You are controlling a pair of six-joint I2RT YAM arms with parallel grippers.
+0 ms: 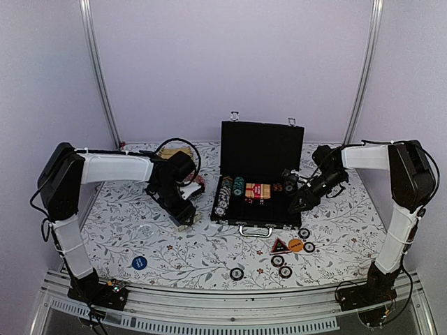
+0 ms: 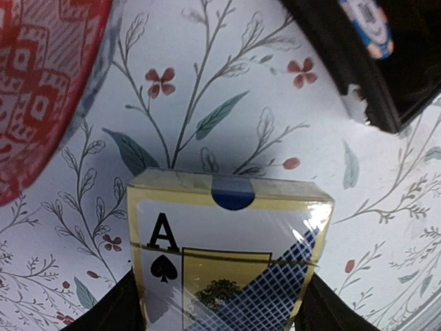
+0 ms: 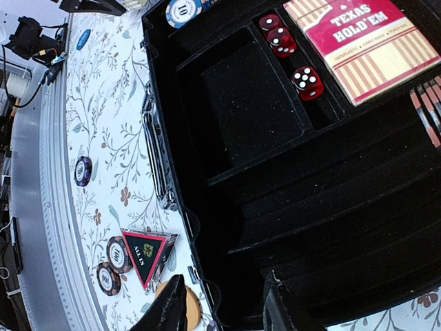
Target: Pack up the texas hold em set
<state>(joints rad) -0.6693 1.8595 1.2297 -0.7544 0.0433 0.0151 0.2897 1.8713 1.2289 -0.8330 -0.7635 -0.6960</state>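
The black briefcase (image 1: 262,150) stands open mid-table with its lid upright, and chip stacks (image 1: 227,192), a red card deck (image 3: 365,41) and red dice (image 3: 306,81) lie in its tray. To its left, low over the table, my left gripper (image 1: 183,209) is shut on a gold-and-blue ace-of-spades card deck (image 2: 227,234), one finger against each long side. Over the case's front right corner my right gripper (image 3: 222,283) hangs open with nothing between its fingers. A red triangle (image 3: 145,252), an orange disc (image 3: 189,310) and loose chips (image 1: 281,265) lie in front of the case.
A blue disc (image 1: 139,262) lies near the front left edge. The pink-red patterned bowl (image 2: 41,83) sits close beside the left gripper. A tan slatted mat (image 1: 174,152) lies at the back left. The case's corner (image 2: 358,76) is just right of the held deck.
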